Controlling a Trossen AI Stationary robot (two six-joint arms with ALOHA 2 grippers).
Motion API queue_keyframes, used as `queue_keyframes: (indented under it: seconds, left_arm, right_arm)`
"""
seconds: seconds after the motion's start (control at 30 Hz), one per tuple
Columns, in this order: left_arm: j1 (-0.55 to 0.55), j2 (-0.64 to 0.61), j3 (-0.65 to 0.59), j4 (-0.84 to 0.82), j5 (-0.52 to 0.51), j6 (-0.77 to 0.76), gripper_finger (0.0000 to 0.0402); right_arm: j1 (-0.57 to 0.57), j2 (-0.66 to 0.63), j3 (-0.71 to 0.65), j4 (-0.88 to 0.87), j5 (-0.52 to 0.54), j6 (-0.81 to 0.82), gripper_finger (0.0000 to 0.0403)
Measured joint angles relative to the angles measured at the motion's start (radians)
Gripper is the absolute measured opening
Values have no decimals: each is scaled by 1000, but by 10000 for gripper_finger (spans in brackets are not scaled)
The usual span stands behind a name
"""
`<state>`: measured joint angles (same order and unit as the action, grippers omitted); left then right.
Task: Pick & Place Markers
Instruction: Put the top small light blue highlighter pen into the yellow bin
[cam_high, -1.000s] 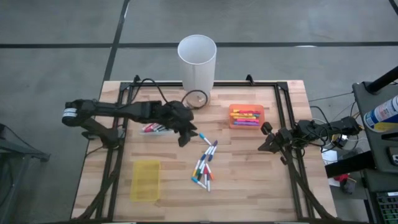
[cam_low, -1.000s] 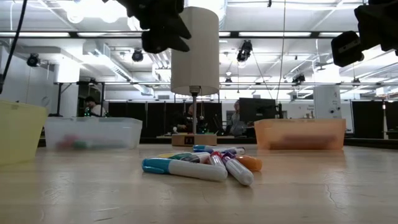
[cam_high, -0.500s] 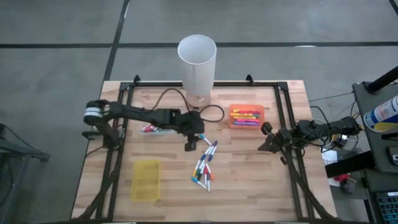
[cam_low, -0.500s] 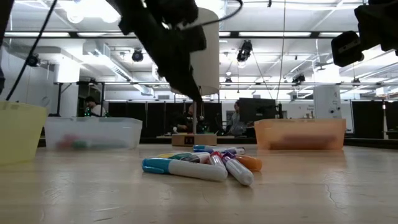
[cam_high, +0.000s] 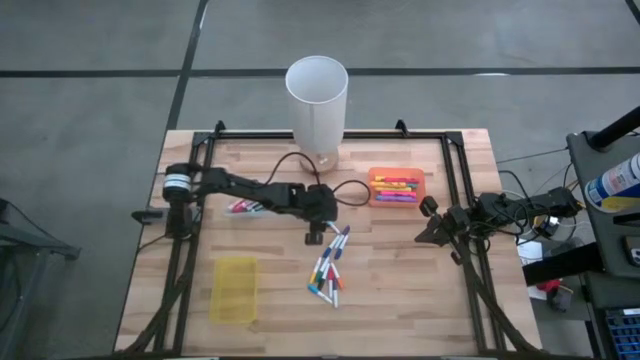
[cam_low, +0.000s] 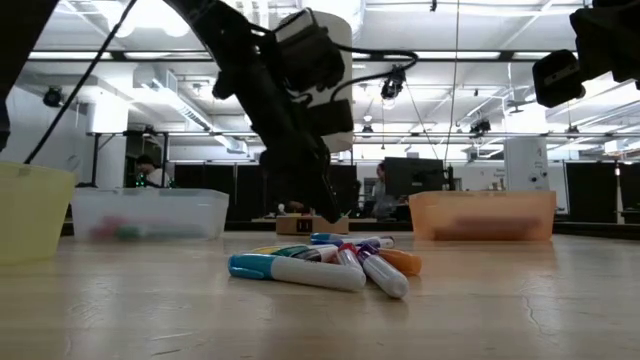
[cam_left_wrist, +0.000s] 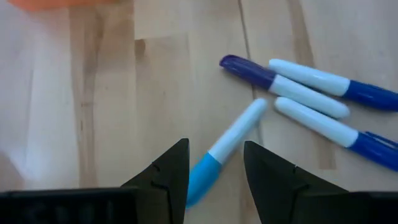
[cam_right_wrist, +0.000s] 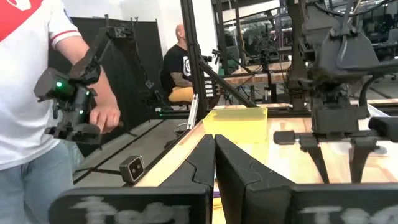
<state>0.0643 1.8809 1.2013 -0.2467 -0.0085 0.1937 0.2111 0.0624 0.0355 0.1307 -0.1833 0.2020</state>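
Note:
Several markers (cam_high: 329, 268) lie in a loose pile on the wooden table, and the low view shows the same markers (cam_low: 330, 262) flat on the wood. A white marker with a light-blue cap (cam_left_wrist: 225, 148) lies apart at the pile's far end. My left gripper (cam_left_wrist: 214, 177) is open, slanting down over it with one finger on each side of the cap end, apart from it. From above, my left gripper (cam_high: 318, 230) hides part of that marker. My right gripper (cam_right_wrist: 214, 168) is shut and waits at the table's right edge (cam_high: 432, 222).
An orange tray (cam_high: 396, 187) with markers stands at the far right. A clear tray (cam_high: 248, 207) with markers sits under my left arm, and a yellow tray (cam_high: 234, 290) lies near left. A tall white cylinder (cam_high: 317, 100) stands at the far edge. People stand beyond the table.
My left gripper has come down from well above the table toward the far end of the marker pile, shifting toward the table's right edge and rolling at the wrist. The markers have not moved.

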Motion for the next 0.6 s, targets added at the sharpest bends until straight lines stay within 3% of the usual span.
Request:
queue_keyframes:
  seconds: [0.2, 0.33, 0.43, 0.6]
  left_arm:
    - [-1, 65, 81, -4, 1, 58, 147]
    - [-2, 101, 142, -97, 2, 67, 147]
    - [-3, 101, 185, -190, -1, 70, 147]
    - [-3, 76, 209, -191, -1, 123, 147]
  right_arm:
    - [0, 0, 0, 0, 0, 0, 9]
    - [0, 0, 0, 0, 0, 0, 9]
    - [0, 0, 0, 0, 0, 0, 9]
    - [0, 0, 0, 0, 0, 0, 9]
